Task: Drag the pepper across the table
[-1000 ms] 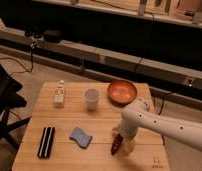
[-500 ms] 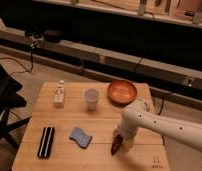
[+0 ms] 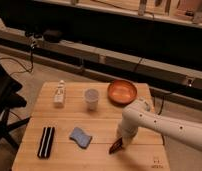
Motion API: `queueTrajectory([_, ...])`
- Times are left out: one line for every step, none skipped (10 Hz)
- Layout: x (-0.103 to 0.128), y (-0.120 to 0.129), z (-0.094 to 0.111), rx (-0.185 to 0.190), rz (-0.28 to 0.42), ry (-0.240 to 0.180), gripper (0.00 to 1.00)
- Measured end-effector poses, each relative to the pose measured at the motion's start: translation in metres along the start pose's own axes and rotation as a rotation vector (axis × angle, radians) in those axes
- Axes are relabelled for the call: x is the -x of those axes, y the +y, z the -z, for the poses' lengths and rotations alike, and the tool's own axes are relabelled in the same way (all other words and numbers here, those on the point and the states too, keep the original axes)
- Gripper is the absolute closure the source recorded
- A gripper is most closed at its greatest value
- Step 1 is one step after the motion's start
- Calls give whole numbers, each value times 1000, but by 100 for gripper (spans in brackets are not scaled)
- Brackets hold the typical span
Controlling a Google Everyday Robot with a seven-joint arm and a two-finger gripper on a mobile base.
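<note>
The pepper (image 3: 115, 146) is a small dark red chili lying on the light wooden table (image 3: 64, 120) near its front right part. My gripper (image 3: 121, 142) comes down from the white arm (image 3: 159, 125) on the right and sits right over the pepper's upper end, touching or almost touching it. The gripper's tips are hidden against the pepper.
An orange bowl (image 3: 121, 91) stands at the back right, a white cup (image 3: 91, 98) at the back middle, a small white bottle (image 3: 59, 93) at the back left. A blue sponge (image 3: 80, 137) and a dark striped bar (image 3: 46, 141) lie at the front left. A dark chair (image 3: 4, 100) stands left of the table.
</note>
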Motion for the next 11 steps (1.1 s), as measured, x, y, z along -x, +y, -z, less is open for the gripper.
queueTrajectory([-8,0,4,0,29,1,81])
queueTrajectory([-16,2,7,-1,4,0,81])
queueTrajectory([-23,3,9,-2,-77,0,81])
queueTrajectory([-28,4,11,-3,-159,0,81])
queueTrajectory([-31,3,12,-4,-210,0,81])
queueTrajectory([-33,2,14,-5,-204,0,81])
queueTrajectory([-40,3,15,-7,-137,-1,81])
queueTrajectory([-45,5,17,-8,-86,-1,81])
queueTrajectory([-50,7,18,-8,-44,0,81])
queueTrajectory([-52,4,18,-10,-62,-1,81])
queueTrajectory([-54,1,18,-10,-119,-1,81])
